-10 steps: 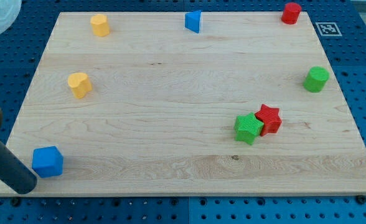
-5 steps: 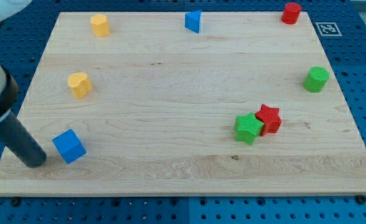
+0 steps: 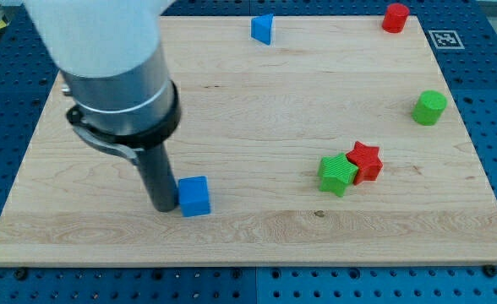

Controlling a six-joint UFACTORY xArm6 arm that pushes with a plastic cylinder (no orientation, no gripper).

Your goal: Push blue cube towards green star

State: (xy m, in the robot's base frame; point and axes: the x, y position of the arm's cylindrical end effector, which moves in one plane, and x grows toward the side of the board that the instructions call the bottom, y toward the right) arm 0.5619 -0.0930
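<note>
The blue cube point(image 3: 194, 196) sits on the wooden board point(image 3: 257, 236), left of centre toward the view's bottom. My tip point(image 3: 163, 206) touches the cube's left side. The green star point(image 3: 337, 174) lies to the right of the cube, at centre-right, touching the red star point(image 3: 365, 161) on its right. A wide gap of bare board separates the cube from the green star. The arm's body hides the upper left of the board.
A blue triangular block point(image 3: 263, 28) is at the view's top centre. A red cylinder point(image 3: 394, 17) is at the top right. A green cylinder point(image 3: 429, 107) stands near the right edge. The two yellow blocks are hidden behind the arm.
My tip has swept right from the board's bottom-left corner. The blue cube has slid right with it, closer to the green star. The arm now covers both yellow blocks.
</note>
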